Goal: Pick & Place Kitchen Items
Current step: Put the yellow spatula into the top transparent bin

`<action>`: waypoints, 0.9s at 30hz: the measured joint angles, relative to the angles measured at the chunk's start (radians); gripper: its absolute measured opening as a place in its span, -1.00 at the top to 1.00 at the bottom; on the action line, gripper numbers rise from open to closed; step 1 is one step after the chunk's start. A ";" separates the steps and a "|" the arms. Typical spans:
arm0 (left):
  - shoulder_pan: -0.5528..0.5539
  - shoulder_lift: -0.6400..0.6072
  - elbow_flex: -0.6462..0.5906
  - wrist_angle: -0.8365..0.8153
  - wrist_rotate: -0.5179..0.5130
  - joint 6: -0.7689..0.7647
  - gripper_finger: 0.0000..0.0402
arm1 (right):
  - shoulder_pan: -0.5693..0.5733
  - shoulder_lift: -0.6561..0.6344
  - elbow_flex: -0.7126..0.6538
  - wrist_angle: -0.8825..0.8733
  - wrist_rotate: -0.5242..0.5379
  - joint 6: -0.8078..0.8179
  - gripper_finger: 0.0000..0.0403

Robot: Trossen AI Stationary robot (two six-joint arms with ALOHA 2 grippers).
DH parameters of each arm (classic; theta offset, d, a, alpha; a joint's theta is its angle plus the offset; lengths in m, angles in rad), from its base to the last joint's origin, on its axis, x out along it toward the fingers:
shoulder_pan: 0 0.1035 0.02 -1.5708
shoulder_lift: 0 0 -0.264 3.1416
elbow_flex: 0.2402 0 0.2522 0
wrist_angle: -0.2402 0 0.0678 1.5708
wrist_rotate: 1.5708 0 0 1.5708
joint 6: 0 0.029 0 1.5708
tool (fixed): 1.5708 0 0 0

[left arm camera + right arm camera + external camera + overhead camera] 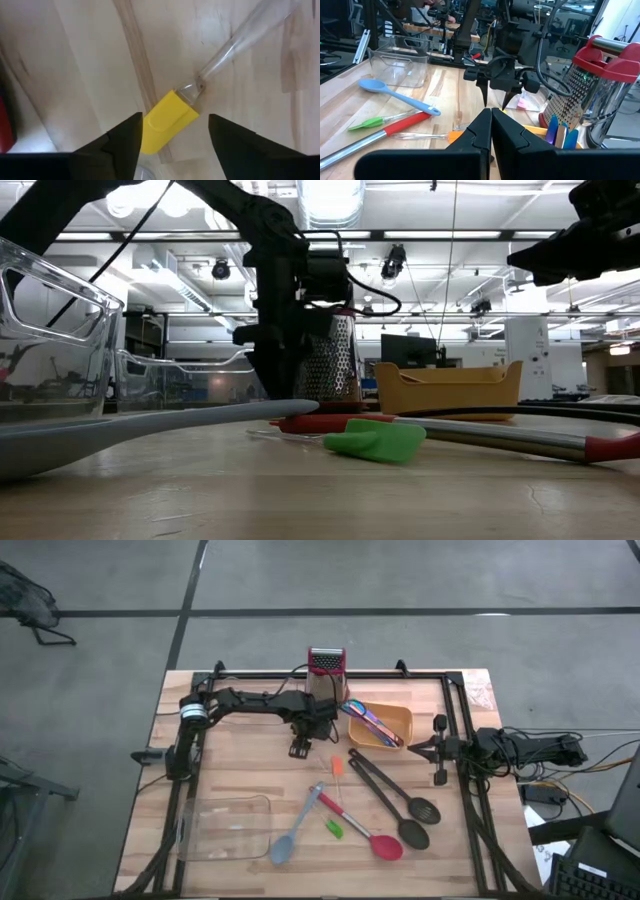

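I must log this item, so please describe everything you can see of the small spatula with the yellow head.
The yellow spatula has a flat, rounded yellow head, rubbery in look, on a thin clear plastic handle. It lies flat on the wooden table, touching only the wood. The left end effector hangs above it, jaws open on either side of the head, not gripping it.

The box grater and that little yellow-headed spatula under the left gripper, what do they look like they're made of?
Box grater: shiny perforated metal body, likely steel, with a red top that looks like plastic. Yellow-headed spatula: matte, soft-looking head, probably silicone, on a clear handle, likely plastic.
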 joint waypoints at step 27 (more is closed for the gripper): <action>0.000 0.039 -0.097 0.114 0.002 0.018 0.18 | 0.000 0.001 0.000 0.000 0.000 0.000 0.96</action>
